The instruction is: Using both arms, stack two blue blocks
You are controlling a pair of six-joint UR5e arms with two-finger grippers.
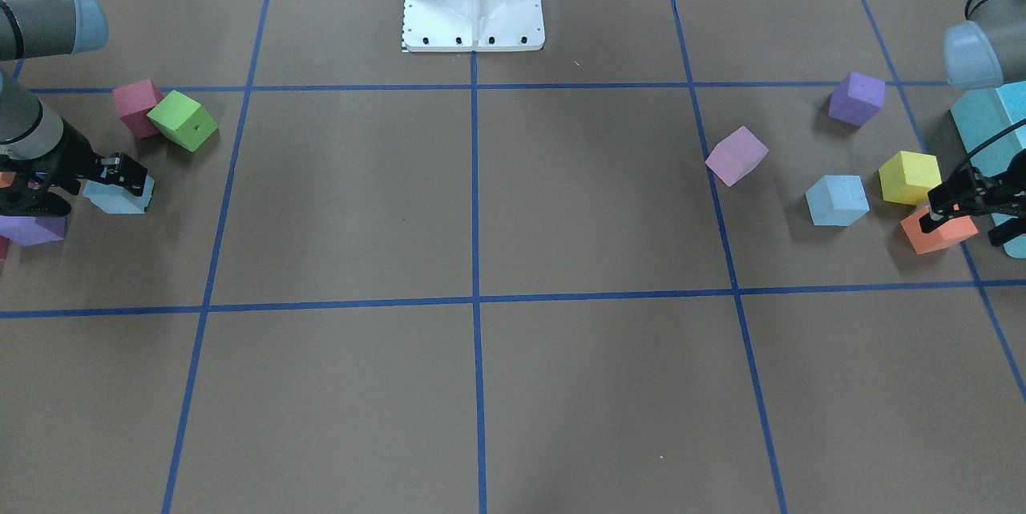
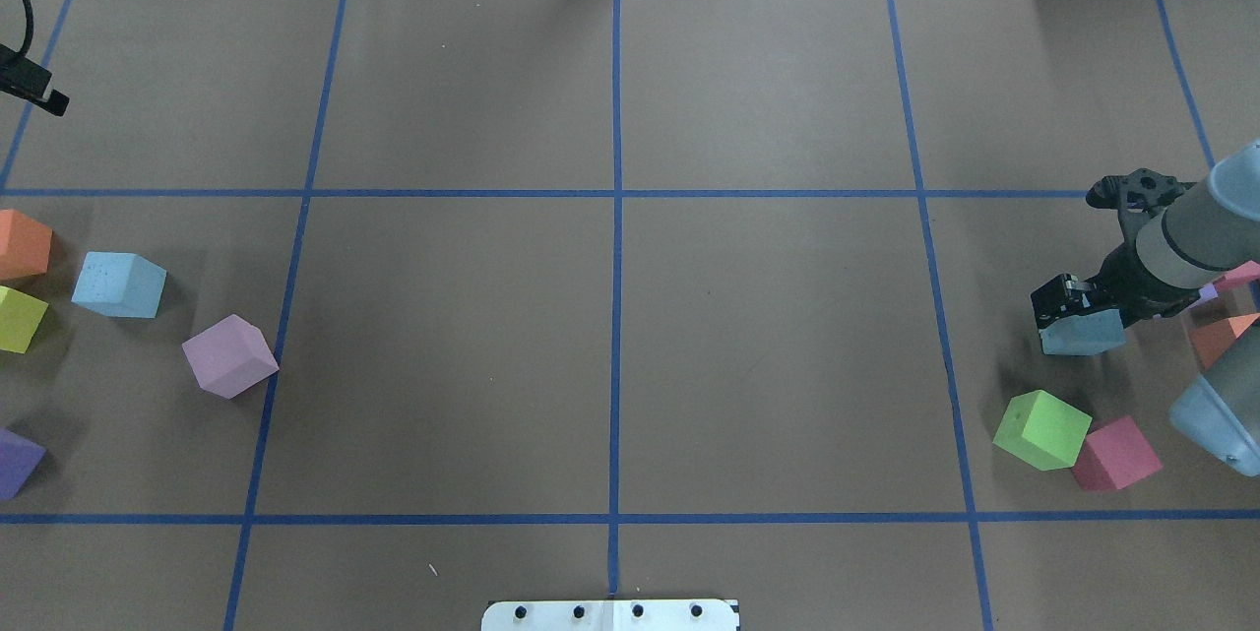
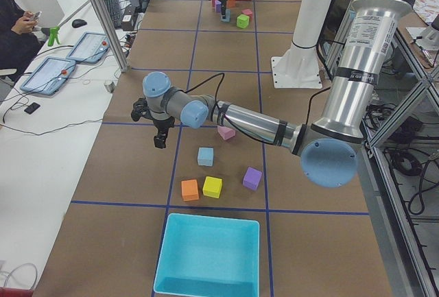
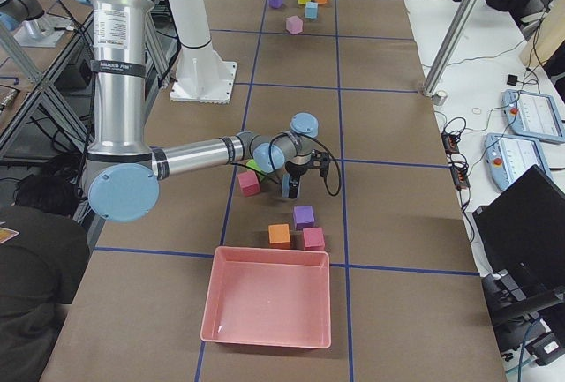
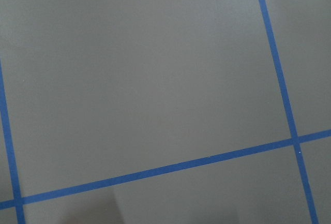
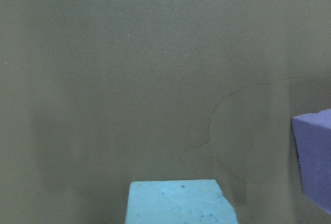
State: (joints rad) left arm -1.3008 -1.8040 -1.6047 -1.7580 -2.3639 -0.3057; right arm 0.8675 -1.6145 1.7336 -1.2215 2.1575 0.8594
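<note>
One sky-blue block (image 1: 120,199) lies at the robot's right end of the table, also in the overhead view (image 2: 1083,334) and low in the right wrist view (image 6: 178,203). My right gripper (image 1: 90,187) is down on it with a finger on each side, but is still wide open. The other blue block (image 1: 837,200) sits free at the left end (image 2: 118,284). My left gripper (image 1: 974,217) hovers open and empty over the table beyond the orange cube (image 1: 938,233), apart from that block. The left wrist view shows only bare table.
By the right gripper lie a purple cube (image 1: 32,229), a green cube (image 1: 183,121) and a red cube (image 1: 135,107). Near the left blue block are yellow (image 1: 909,177), purple (image 1: 856,99) and lilac (image 1: 736,155) cubes and a turquoise box (image 1: 982,117). A pink tray (image 4: 265,307) stands at the right end.
</note>
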